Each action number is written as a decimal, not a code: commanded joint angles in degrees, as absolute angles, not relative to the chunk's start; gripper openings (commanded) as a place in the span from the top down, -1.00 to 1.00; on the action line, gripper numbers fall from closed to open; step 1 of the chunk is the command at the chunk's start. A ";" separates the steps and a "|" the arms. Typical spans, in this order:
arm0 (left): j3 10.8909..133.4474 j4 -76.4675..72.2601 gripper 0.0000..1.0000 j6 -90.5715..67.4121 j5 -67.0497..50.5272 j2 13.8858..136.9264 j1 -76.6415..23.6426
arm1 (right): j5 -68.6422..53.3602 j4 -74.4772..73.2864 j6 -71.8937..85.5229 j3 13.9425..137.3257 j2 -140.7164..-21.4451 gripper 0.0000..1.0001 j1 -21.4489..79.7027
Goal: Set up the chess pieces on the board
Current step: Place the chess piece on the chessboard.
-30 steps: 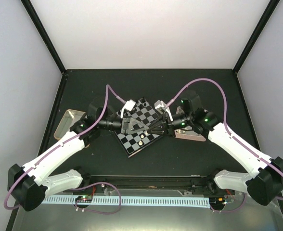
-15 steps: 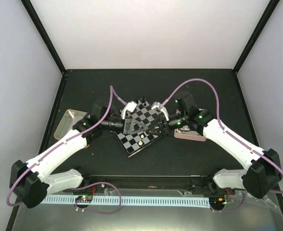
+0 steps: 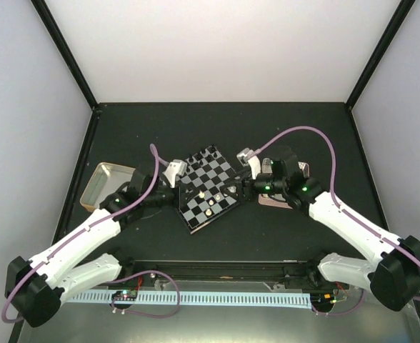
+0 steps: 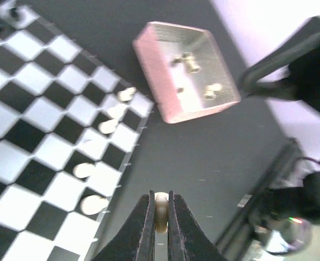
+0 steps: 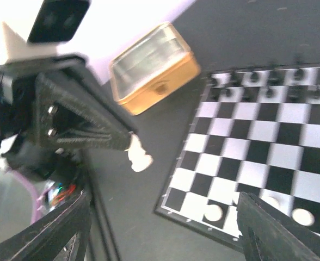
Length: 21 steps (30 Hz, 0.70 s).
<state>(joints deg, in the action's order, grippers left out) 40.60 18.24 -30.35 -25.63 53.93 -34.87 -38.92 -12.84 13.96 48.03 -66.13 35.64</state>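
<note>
- the dark surface [image 3: 281, 236] carries everything, with both arms reaching in from its near edge
- the board [image 3: 208, 187] lies near the middle of the surface, turned at an angle so one corner points toward the arms
- a metal tin [image 3: 104, 186] sits on the left, well apart from the board; the right wrist view shows its pale inside, but what it holds cannot be made out
- a pink tray [image 4: 171, 103] sits just beside the board's right side, and a few loose cream pieces [image 4: 191, 64] lie inside it
- the right claw [image 5: 160, 201] is released, its fingers spread wide over the board's near edge and grasping nothing
- the left claw [image 4: 160, 201] is clenched on a held cream piece [image 4: 161, 215], hanging over the board's squares
- black pieces [image 5: 269, 81] stand in rows along the board's far side
- cream pieces [image 4: 108, 126] stand in a line on the squares along the edge nearest the tray
</note>
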 commanded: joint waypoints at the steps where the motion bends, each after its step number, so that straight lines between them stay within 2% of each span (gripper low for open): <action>1: 36.22 18.98 0.97 -27.93 -8.38 52.88 -37.35 | -20.80 -10.11 20.62 45.98 -64.44 -0.48 35.30; 9: 32.15 17.68 0.97 -29.97 11.90 61.25 -48.84 | -13.27 -10.12 24.20 43.59 -64.77 -0.48 35.31; 21: 29.97 8.05 0.97 -27.49 9.18 69.33 -52.91 | -12.04 -10.37 25.30 42.98 -66.49 -0.48 35.33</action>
<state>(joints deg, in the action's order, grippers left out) 30.41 13.72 -29.23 9.69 68.10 -52.40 -13.74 -11.94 24.58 43.57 -66.50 35.59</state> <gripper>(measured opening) 0.048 0.741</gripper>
